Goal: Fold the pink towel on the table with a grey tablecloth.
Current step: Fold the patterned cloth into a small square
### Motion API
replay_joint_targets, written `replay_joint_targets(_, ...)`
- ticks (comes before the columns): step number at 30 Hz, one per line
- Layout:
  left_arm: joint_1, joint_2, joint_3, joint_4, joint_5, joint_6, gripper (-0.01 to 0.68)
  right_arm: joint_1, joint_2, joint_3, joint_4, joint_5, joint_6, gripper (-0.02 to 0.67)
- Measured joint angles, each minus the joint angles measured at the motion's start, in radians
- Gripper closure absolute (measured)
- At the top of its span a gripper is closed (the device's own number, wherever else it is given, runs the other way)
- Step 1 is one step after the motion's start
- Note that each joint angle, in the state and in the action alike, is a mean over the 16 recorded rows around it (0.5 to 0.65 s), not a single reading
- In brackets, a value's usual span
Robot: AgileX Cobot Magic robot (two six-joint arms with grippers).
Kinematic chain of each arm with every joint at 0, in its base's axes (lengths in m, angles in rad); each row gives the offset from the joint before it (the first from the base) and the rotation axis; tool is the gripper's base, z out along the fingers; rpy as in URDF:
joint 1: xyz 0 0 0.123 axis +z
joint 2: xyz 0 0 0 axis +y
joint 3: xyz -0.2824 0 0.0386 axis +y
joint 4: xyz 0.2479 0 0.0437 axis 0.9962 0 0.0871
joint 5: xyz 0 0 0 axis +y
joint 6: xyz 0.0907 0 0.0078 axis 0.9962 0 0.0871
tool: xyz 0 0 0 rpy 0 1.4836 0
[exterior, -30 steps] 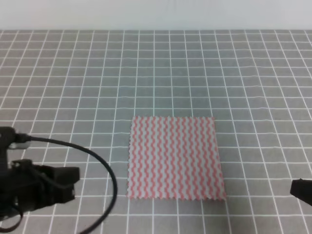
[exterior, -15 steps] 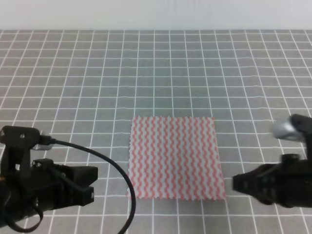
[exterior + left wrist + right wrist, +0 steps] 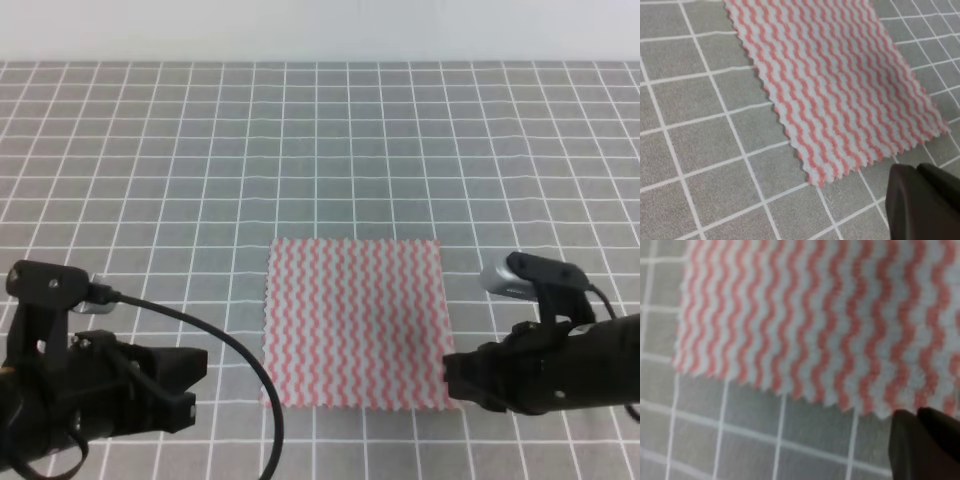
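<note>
Hiding pink towel (image 3: 355, 322) corner: right gripper (image 3: 452, 378)

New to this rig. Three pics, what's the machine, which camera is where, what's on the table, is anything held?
It is a two-armed robot. The wide picture looks down from above the table with a grey tablecloth; the other two come from cameras on each wrist. A pink towel lies flat and unfolded on the grid. The left gripper sits off the towel's near left corner, the right gripper at its near right corner. In the wrist views each gripper shows only as a dark tip in the lower corner, so whether the jaws are open cannot be told. Nothing appears lifted.
</note>
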Motion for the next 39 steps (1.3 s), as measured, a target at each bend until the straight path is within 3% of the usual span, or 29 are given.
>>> replay_joint_targets(15,0.0,0.0,0.0,0.0,0.013,0.02,0.674,-0.001,0.104,-0.006,0.062,-0.057,-0.001,0.392)
replay_joint_targets(39,0.0,0.001,0.0,0.0,0.038,0.021,0.674,0.001,0.161,-0.008,0.102,-0.072,-0.007,0.37)
